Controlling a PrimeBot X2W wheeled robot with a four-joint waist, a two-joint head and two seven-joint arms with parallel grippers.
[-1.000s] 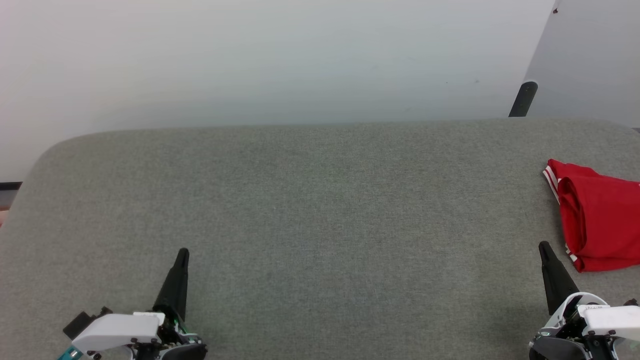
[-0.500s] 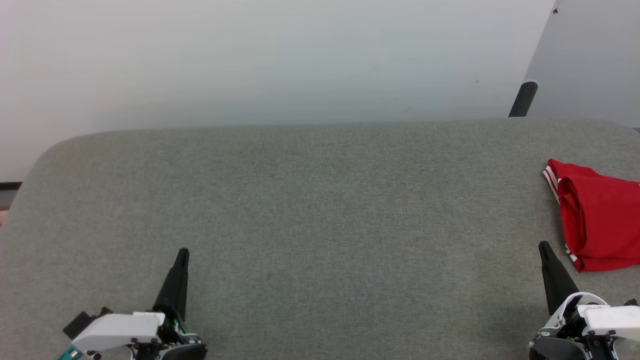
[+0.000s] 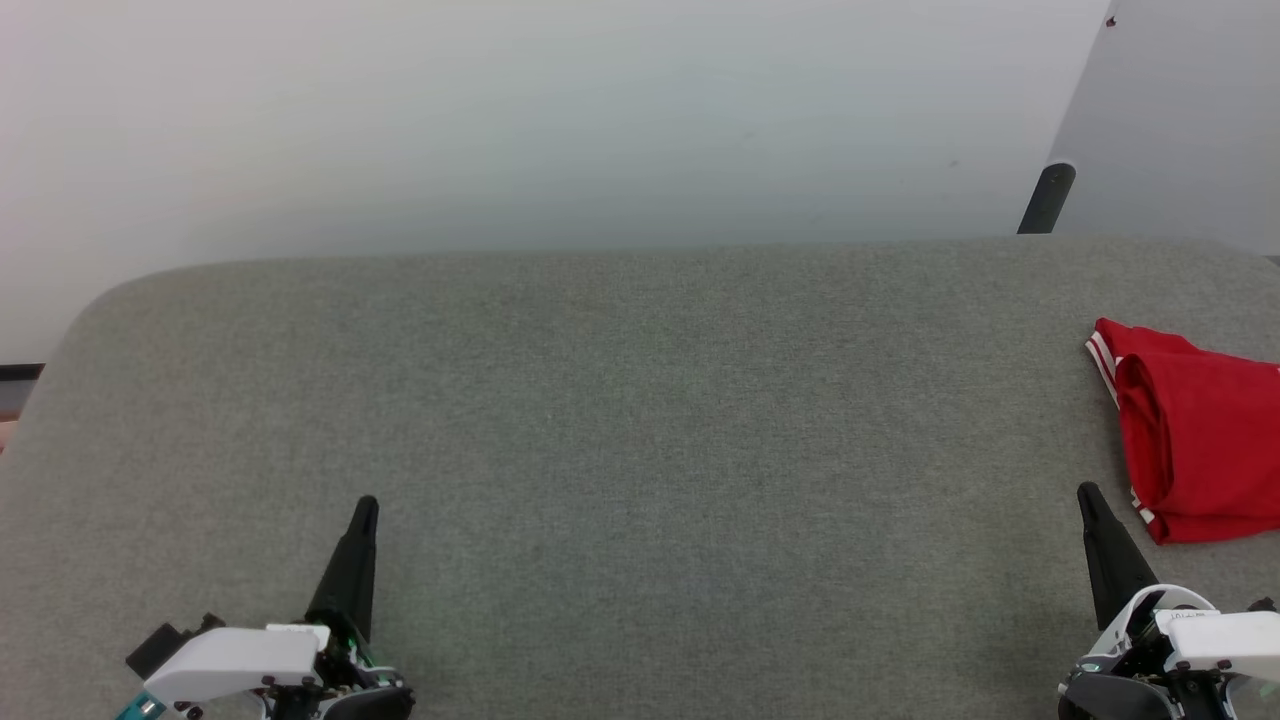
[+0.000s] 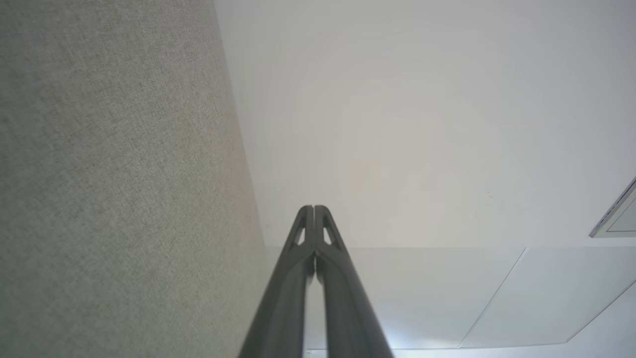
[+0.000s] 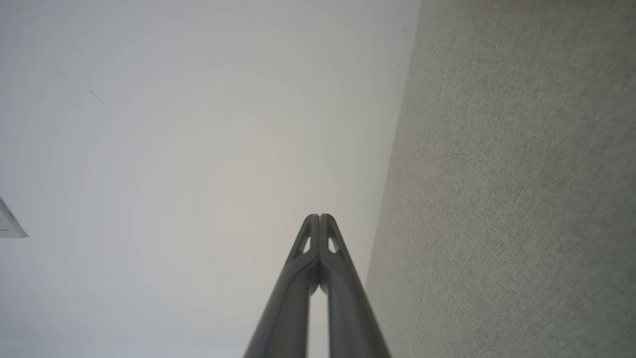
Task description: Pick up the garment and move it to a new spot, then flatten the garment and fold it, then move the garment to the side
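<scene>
Spotting the garment (image 3: pixel 1200 440) just ahead of the right claw (image 3: pixel 1086 493) and to its right, near the tip but apart from it; folded into a red bundle, white stripes along its near and far left edges, cut off by the head view's right border; any lettering tucked out of sight; lying on the grey fabric surface (image 3: pixel 640 400). Seeing the right claw (image 5: pixel 320 217) pressed shut on nothing, fingers together along their length; likewise the left claw (image 3: pixel 366 505), well apart from the garment, closed and empty (image 4: pixel 314 208). Beyond both tips, a pale wall (image 3: pixel 500 120); ahead of the right claw, a dark post (image 3: pixel 1047 198).
</scene>
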